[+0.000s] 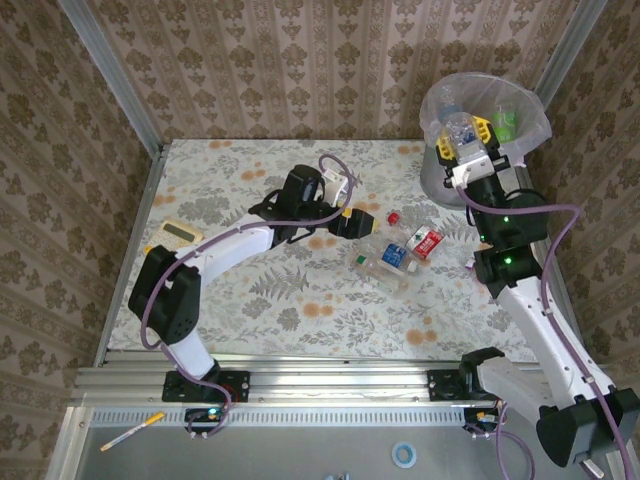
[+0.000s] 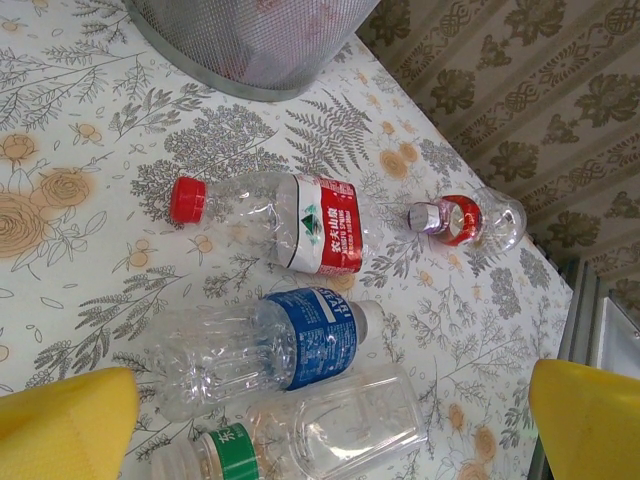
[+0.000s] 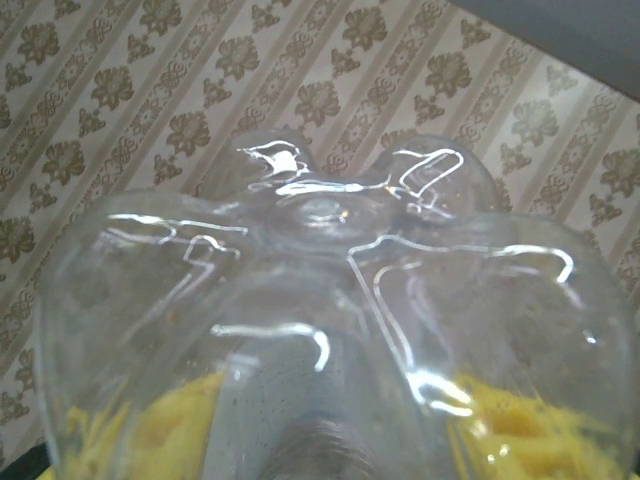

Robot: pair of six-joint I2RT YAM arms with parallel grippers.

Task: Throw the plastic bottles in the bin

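Several plastic bottles lie on the flowered table: a red-capped, red-labelled one (image 2: pixel 290 222), a blue-labelled one (image 2: pixel 262 351), a clear green-labelled one (image 2: pixel 310 432) and a small red-labelled one (image 2: pixel 466 219). In the top view this cluster (image 1: pixel 388 256) lies right of centre. My left gripper (image 2: pixel 330 435) hangs open well above the table beside the cluster, its yellow fingers (image 2: pixel 62 420) wide apart; from above it (image 1: pixel 353 224) sits left of the bottles. My right gripper (image 1: pixel 463 139) is shut on a clear bottle (image 3: pixel 330 300) over the bin (image 1: pixel 436 176), whose bag holds a green bottle (image 1: pixel 505 122).
A yellow calculator (image 1: pixel 180 233) lies near the table's left edge. Patterned walls enclose the table at the back and sides. The bin's mesh wall (image 2: pixel 240 45) stands just beyond the bottles. A pen (image 1: pixel 133 432) and a tape roll (image 1: pixel 404 455) lie below the rail.
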